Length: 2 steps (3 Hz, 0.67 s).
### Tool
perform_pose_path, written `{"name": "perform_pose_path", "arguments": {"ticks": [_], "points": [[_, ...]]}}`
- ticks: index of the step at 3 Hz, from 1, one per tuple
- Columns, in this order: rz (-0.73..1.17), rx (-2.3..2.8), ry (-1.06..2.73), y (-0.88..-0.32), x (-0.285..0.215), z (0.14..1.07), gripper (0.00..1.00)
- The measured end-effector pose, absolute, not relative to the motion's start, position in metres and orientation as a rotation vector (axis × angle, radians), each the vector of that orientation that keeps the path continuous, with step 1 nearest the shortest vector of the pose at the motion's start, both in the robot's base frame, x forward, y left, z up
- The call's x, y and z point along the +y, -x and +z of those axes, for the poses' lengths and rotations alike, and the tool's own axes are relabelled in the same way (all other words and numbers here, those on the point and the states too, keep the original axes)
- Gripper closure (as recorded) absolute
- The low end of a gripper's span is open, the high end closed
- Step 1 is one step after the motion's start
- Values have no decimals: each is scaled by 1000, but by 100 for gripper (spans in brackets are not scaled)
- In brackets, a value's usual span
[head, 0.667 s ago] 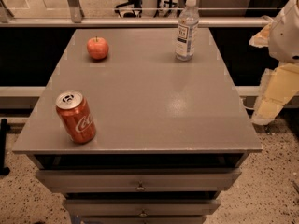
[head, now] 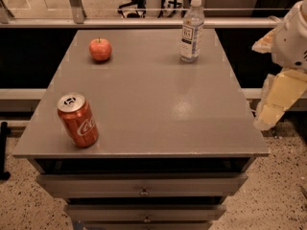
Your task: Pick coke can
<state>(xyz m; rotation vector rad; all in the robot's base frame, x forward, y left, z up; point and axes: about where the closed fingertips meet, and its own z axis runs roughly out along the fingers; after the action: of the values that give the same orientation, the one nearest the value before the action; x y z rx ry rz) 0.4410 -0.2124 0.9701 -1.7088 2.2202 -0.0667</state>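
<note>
Your claw [head: 278, 102] hangs at the right edge of the frame, beside the surface [head: 158, 109] and not over it (apart or together, I cannot tell). The coke can [head: 77, 120] stands upright at lower left, near the front edge. Cross well clear of the bottle [head: 192, 30], come in level, and grip mid-body so the can doesn't tip.

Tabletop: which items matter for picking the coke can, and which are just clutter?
For the job:
coke can, standing near the front left corner
gripper, off the table's right edge, far from the can

Lying about:
apple, back left
water bottle, back right
Both sit on the table.
</note>
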Motion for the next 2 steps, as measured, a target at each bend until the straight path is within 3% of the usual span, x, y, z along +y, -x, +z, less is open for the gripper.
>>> {"name": "perform_pose_path", "arguments": {"ticks": [1, 2], "points": [[131, 2169, 1671, -449, -179, 930, 0], [380, 2039, 1625, -459, -110, 896, 0]]}}
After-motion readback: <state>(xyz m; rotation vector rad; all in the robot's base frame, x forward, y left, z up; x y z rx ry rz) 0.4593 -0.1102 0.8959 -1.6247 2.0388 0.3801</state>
